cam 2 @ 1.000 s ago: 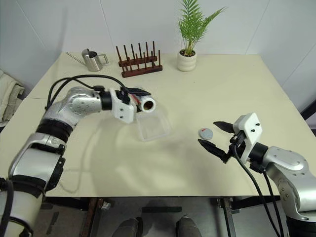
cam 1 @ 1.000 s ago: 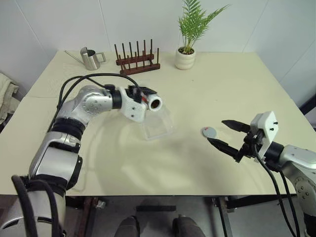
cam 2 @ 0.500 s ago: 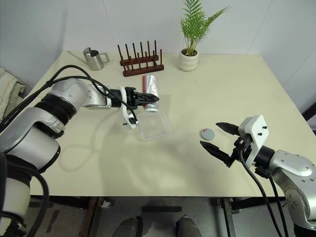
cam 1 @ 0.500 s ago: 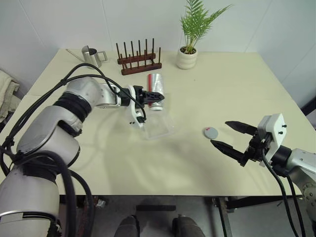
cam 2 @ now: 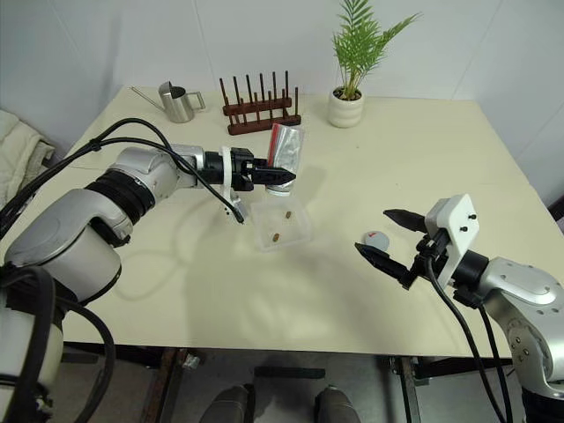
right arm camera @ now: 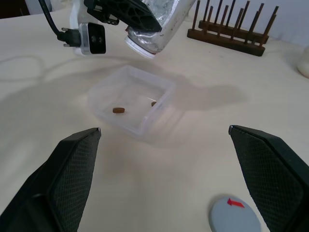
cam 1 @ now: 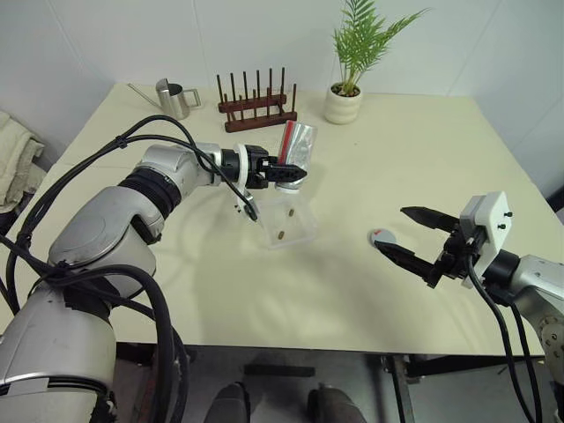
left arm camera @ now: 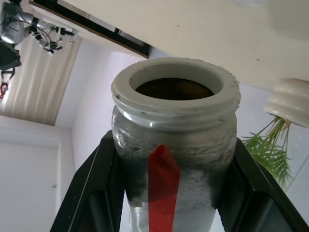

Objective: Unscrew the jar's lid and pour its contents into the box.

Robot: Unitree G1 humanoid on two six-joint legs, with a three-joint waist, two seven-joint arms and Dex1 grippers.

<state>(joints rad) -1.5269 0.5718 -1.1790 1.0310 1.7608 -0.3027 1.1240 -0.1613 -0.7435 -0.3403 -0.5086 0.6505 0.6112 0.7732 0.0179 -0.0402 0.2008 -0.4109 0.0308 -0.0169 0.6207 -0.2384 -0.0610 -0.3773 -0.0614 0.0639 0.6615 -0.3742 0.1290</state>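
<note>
My left gripper [cam 1: 284,173] is shut on the clear jar [cam 1: 297,147], which hangs tilted with its open mouth [left arm camera: 174,89] down, over the far edge of the clear box [cam 1: 304,231]. A red strip runs down the jar's side between the black fingers [left arm camera: 91,193]. Two small brown pieces of the contents [right arm camera: 119,110] lie in the box. The grey lid [cam 1: 382,236] with its red mark rests on the table to the right. My right gripper [cam 1: 389,229] hovers open well above the lid, holding nothing.
Along the table's far edge stand a steel watering can [cam 1: 175,97], a wooden peg rack [cam 1: 257,106] and a potted plant [cam 1: 347,102]. A cloth [cam 1: 16,159] lies off the table's left side. A black cable loops over the left arm.
The left wrist has rolled and turned the jar from lying level to mouth-down over the box. Two brown pieces now lie in the box. The right gripper has stayed put.
</note>
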